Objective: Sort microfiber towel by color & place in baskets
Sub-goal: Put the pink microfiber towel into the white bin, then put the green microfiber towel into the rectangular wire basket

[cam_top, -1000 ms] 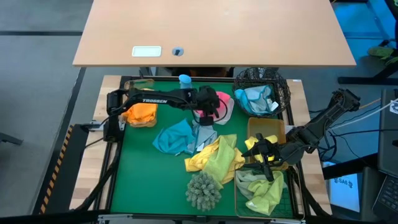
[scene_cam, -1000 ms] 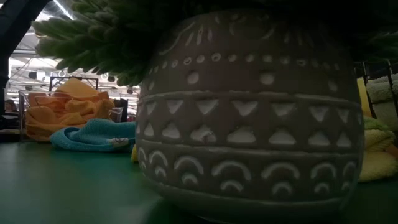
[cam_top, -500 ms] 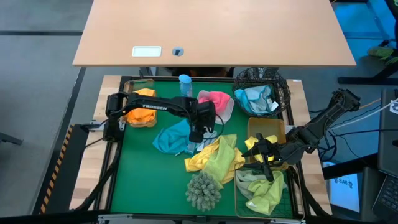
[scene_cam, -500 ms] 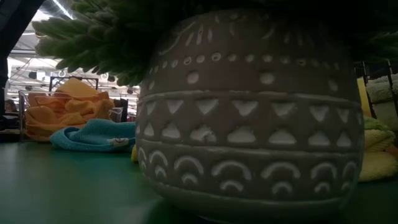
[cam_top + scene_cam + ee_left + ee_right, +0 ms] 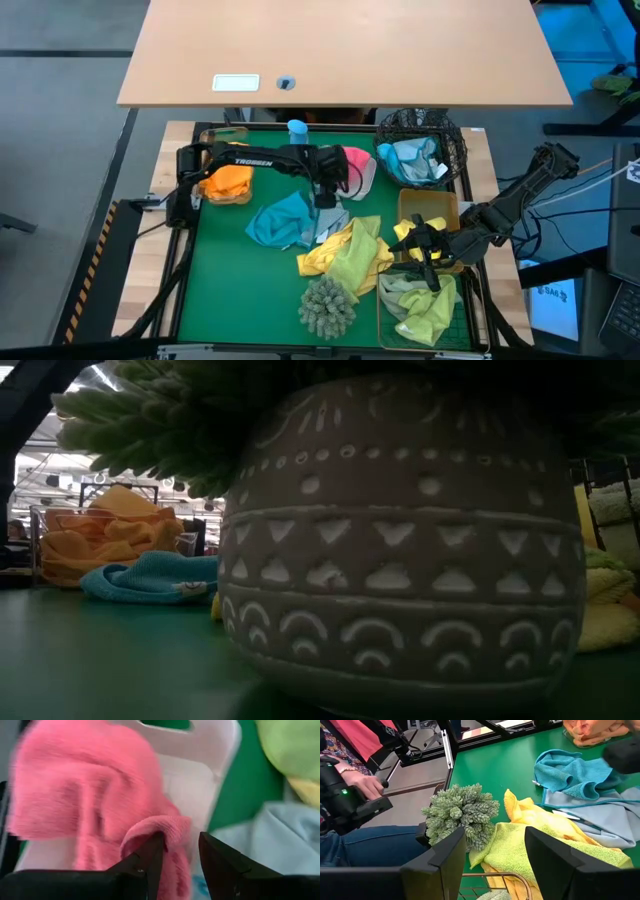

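A pink towel point(image 5: 75, 795) lies in the white tub point(image 5: 200, 750), point(image 5: 366, 178) at the table's far middle. My left gripper point(image 5: 180, 840), point(image 5: 326, 196) is at the tub's left end, open, with a raised pink fold point(image 5: 167, 825) between its fingertips. Loose on the mat lie a teal towel point(image 5: 280, 222), a grey towel point(image 5: 330, 222) and yellow towels point(image 5: 350, 255). My right gripper point(image 5: 495, 837), point(image 5: 425, 240) hangs open over the gold baskets at the right, with nothing between its fingers. My left gripper has the pink towel's raised fold point(image 5: 175, 827) between its two fingertips, the fingers slanting down from the table's left. The fold lies against the tip of one finger point(image 5: 152, 852). Whether the fingers pinch it I cannot tell. The rest of the towel lies in the tub.
Orange towels fill the clear tub point(image 5: 225, 182) at the far left. The black mesh basket point(image 5: 430, 135) holds pale blue-grey towels, and a gold basket point(image 5: 425, 305) holds pale green ones. A blue bottle point(image 5: 297, 130) and a shaggy clump in a pot point(image 5: 327, 305) also stand here. A person point(image 5: 355, 785) sits at the table's near edge.
My left gripper has gone from above the white tub toward the table's near edge, over the teal and grey towels. It then came part of the way back to the tub's left end, lower than before. The pink towel still shows in the tub.
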`<state>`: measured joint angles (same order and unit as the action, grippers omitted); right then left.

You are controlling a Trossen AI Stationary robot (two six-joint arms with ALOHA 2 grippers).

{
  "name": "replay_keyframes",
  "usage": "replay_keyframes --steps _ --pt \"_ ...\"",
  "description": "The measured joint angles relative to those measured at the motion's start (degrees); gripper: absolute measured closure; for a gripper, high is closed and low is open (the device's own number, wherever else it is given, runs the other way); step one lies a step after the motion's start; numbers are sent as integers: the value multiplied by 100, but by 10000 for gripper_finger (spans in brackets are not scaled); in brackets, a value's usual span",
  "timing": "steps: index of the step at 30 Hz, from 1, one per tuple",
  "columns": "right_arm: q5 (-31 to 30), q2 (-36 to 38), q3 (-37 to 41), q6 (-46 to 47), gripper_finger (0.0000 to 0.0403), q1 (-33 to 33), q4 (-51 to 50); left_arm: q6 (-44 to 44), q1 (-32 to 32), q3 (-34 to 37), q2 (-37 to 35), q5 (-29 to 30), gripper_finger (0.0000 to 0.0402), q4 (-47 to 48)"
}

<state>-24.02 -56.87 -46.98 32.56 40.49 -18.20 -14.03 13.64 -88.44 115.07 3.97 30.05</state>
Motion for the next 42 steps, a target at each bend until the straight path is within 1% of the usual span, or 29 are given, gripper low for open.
replay_keyframes --steps 5,9,17,21,24,32,35,37,42 --pt "1 -1 0 0 200 -2 2 330 224 0 39 2 281 -521" --pt "0 -1 0 0 200 -1 0 455 337 -5 138 3 281 -689" --pt "0 1 0 2 201 -1 -42 449 341 -2 562 -37 281 -648" --pt "-1 1 0 2 200 -2 -67 449 316 -4 574 -40 281 -630" --pt "-1 1 0 2 201 0 -89 449 297 -50 513 -39 281 -524" --pt "1 1 2 4 200 0 -94 475 129 -138 -9 -44 281 -423" --pt "0 1 2 7 200 -1 -101 628 -7 -138 -214 -45 281 -329" --pt "1 1 2 7 201 -1 -121 745 -121 -140 -304 -177 281 -271" --pt "1 1 2 7 200 -1 -145 1162 -473 -140 -347 -874 281 -250"
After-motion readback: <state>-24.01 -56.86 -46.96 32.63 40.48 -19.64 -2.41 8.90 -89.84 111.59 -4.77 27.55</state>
